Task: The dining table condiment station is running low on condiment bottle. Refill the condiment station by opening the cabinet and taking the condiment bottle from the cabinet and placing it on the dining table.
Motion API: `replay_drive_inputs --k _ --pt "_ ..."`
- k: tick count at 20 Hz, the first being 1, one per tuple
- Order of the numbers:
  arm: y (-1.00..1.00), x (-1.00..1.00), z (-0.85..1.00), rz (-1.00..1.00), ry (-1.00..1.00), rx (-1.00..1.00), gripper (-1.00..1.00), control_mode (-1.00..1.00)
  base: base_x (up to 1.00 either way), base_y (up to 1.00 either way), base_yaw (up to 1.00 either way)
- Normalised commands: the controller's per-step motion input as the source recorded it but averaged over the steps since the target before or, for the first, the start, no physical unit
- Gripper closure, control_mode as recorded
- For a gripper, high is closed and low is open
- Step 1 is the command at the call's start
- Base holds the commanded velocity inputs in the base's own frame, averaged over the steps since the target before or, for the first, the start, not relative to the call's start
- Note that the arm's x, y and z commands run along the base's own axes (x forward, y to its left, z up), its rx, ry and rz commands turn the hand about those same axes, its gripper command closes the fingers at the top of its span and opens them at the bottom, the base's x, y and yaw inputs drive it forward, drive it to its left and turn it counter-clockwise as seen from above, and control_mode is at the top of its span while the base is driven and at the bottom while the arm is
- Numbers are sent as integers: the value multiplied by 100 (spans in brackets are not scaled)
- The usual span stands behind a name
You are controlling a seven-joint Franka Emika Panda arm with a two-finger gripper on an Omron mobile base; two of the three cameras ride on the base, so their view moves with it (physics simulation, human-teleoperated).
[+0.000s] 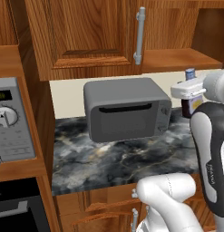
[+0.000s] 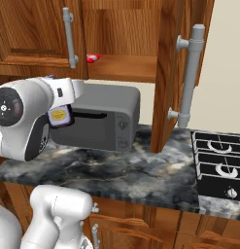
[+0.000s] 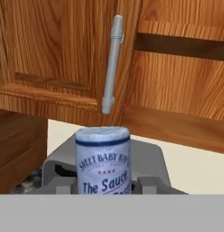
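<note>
My gripper point(image 1: 189, 89) is shut on the condiment bottle point(image 1: 192, 100), a dark bottle with a blue cap and pale label. It hangs in the air above the worktop, below the open half of the cabinet point(image 1: 177, 58). From the right the condiment bottle point(image 2: 60, 115) shows beside the white hand, in front of the microwave. In the hand view the condiment bottle point(image 3: 103, 158) stands upright between the fingertips of the gripper point(image 3: 104, 188), facing the cabinet point(image 3: 54, 54). The cabinet's right door point(image 2: 171, 68) is swung open and its left door point(image 1: 86, 31) is closed. The dining table is out of view.
A grey microwave point(image 1: 126, 108) sits on the marbled worktop point(image 1: 122, 158) just left of the bottle. A small red item point(image 2: 94, 58) lies on the open shelf. A black stove point(image 2: 219, 165) lies at the right, and a wall oven panel point(image 1: 11, 120) at the left.
</note>
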Motion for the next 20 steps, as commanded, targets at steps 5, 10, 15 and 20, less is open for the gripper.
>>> replay_drive_inputs --k 5,10,15,20 --pt "26 0 0 0 10 -6 100 -100 0 0 0" --pt "2 0 0 0 0 0 100 100 0 0 0" --pt "0 0 0 0 0 0 100 100 -32 0 6" --pt "0 0 0 0 0 0 100 100 -63 0 1"
